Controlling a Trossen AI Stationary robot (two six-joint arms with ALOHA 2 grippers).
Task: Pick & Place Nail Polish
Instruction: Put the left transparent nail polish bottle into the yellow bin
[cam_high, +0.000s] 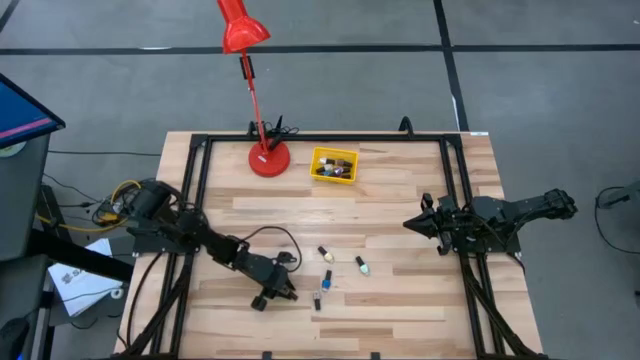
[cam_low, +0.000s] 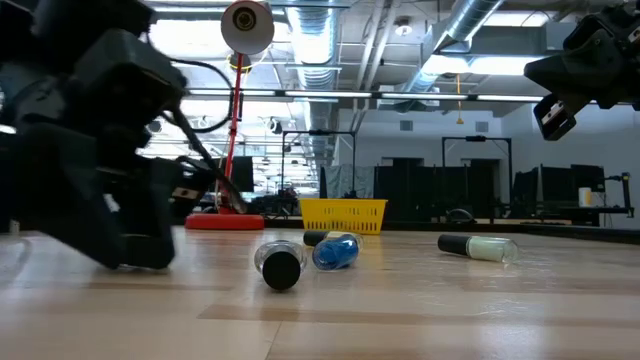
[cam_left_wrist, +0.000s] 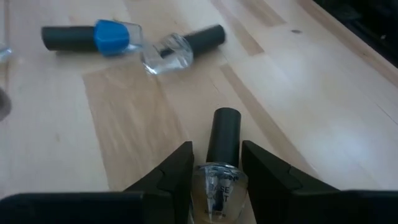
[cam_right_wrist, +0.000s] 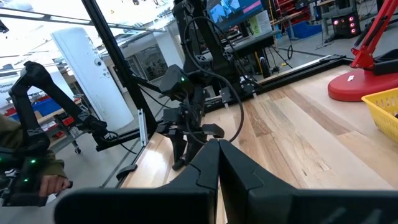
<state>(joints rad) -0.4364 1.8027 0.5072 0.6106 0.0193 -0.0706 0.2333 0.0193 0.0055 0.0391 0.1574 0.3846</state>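
A clear nail polish bottle (cam_left_wrist: 219, 182) with a black cap (cam_left_wrist: 224, 132) lies on the wooden table, with my left gripper (cam_left_wrist: 217, 149) shut on it, near the table's front left (cam_high: 289, 293). Beyond it lie a blue bottle (cam_left_wrist: 93, 36) and another clear bottle (cam_left_wrist: 180, 46); the high view shows a pale green one (cam_high: 361, 265) and a dark-capped one (cam_high: 324, 252) farther off. My right gripper (cam_right_wrist: 219, 163) hovers shut and holds nothing at the table's right (cam_high: 412, 222). My left gripper pinches the clear bottle's glass body (cam_left_wrist: 217, 177) between its two fingers (cam_left_wrist: 177, 168), one on each side. The fingers slant down from the table's left and lie along the bottle. Its black cap points away from the gripper, past the fingertips. The bottle lies low on the wood.
A small yellow bin (cam_high: 333, 165) holding some bottles stands at the far middle, next to a red desk lamp's base (cam_high: 268, 158). A black frame (cam_high: 200, 150) borders the table. Bare wood lies between the loose bottles and the bin.
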